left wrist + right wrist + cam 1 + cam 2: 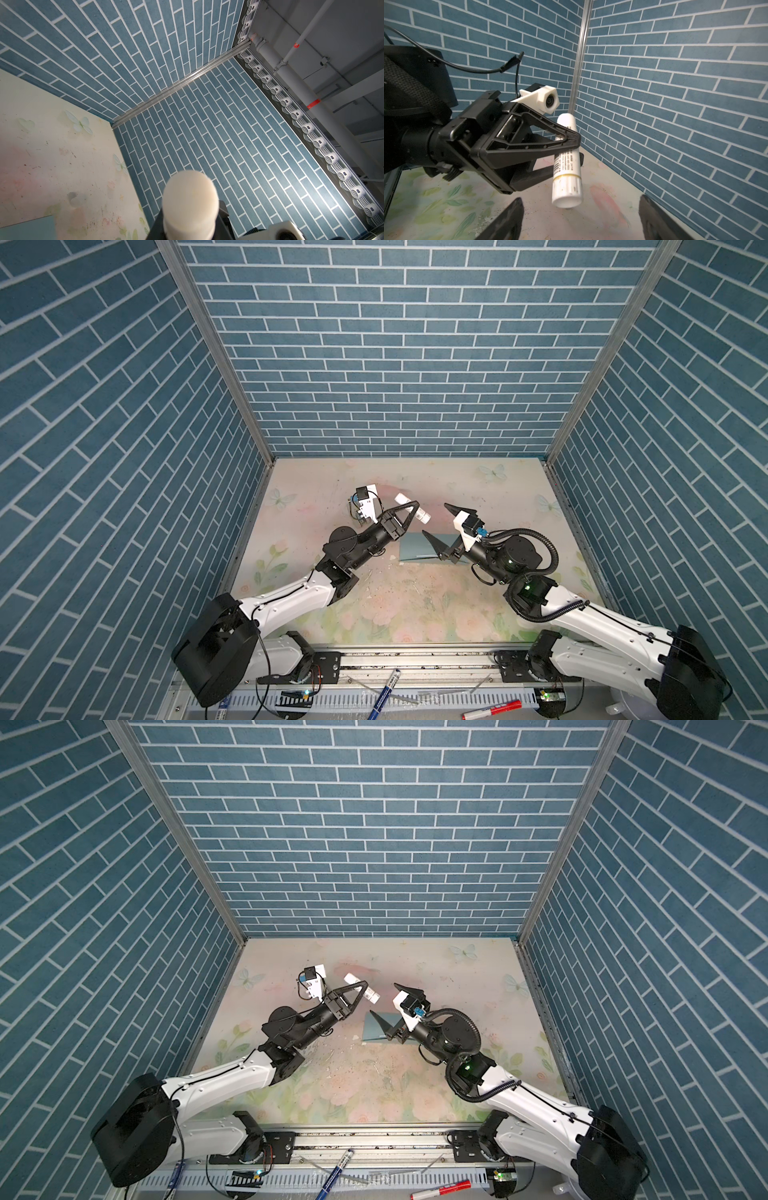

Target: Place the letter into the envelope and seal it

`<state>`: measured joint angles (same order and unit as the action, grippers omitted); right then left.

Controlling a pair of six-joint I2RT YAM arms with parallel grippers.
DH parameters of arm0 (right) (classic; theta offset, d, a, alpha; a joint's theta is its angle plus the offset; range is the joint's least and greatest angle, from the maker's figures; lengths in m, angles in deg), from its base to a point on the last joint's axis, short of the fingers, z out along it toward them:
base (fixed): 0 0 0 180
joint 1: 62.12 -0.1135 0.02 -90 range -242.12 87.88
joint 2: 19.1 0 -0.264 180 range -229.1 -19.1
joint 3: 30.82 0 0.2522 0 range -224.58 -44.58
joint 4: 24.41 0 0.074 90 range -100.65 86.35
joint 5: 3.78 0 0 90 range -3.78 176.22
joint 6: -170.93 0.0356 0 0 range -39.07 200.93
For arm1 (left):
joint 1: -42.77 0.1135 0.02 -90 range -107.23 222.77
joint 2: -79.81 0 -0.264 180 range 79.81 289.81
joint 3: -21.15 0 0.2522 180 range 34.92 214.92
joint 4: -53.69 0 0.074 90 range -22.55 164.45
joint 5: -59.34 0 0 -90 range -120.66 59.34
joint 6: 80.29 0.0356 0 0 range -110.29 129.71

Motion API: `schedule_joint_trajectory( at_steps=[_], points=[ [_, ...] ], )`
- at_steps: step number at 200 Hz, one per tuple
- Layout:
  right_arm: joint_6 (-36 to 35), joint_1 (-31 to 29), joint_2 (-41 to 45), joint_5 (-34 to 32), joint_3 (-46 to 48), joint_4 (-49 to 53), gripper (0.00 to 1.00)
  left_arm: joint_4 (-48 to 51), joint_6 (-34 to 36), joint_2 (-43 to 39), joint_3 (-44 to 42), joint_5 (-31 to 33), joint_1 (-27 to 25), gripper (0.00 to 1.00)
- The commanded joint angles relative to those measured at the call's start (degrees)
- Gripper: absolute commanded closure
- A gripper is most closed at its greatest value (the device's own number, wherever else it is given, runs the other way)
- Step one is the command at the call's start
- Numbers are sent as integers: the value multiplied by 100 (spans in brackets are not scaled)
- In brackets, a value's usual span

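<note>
Scuffed floral tabletop (415,614), left end effector (413,511) clamping white cylindrical tube (566,185), right end effector (435,518) spread wide, teal envelope (415,549)

The teal envelope (412,549) is laid flat on the floral-printed tabletop (498,489), which is scuffed and speckled around it

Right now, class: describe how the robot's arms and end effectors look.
The left arm and right arm have white shells, black joints and black bases. The left end effector and right end effector carry black, pointed, triangular fingers, with white camera mounts behind. A black ribbed hose loops along the right arm.
</note>
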<state>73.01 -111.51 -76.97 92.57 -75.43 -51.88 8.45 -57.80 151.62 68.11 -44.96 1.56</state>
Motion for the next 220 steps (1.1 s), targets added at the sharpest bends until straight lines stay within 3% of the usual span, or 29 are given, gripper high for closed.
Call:
schedule_joint_trajectory(
  at_steps=[1,104,220],
  points=[
    [-76,-9,-172,151,-95,-616,19,-252,-50,-23,142,-89,25,100],
    [-60,-17,-930,181,-308,-1485,41,-372,-199,21,135,-108,25,100],
    [-51,-20,-1411,323,-622,-1778,53,-390,-246,39,106,-116,22,100]
  ],
)
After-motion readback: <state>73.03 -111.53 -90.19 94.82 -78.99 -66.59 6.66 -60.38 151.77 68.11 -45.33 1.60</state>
